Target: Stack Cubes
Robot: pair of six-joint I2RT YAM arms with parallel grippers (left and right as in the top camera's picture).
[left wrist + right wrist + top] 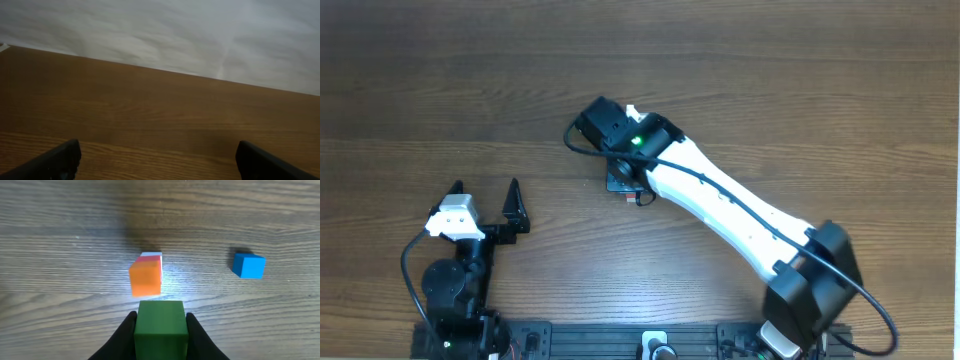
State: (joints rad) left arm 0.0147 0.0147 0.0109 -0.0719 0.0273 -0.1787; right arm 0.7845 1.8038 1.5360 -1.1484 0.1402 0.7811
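Observation:
My right gripper (160,319) is shut on a green cube (160,330), held above the wooden table. Just beyond the green cube an orange cube (146,279) sits on a red cube (150,258), of which a thin edge peeks out. A blue cube (248,265) lies alone on the table, off to one side of that pair. In the top view the right gripper (625,178) is near the table's middle, with a sliver of red (632,197) showing under it. My left gripper (485,192) stands open near its base with nothing between its fingers (60,159).
The right arm (740,215) stretches diagonally from the bottom right to the middle of the wooden table (800,90). A pale wall (160,35) rises behind the table's far edge in the left wrist view.

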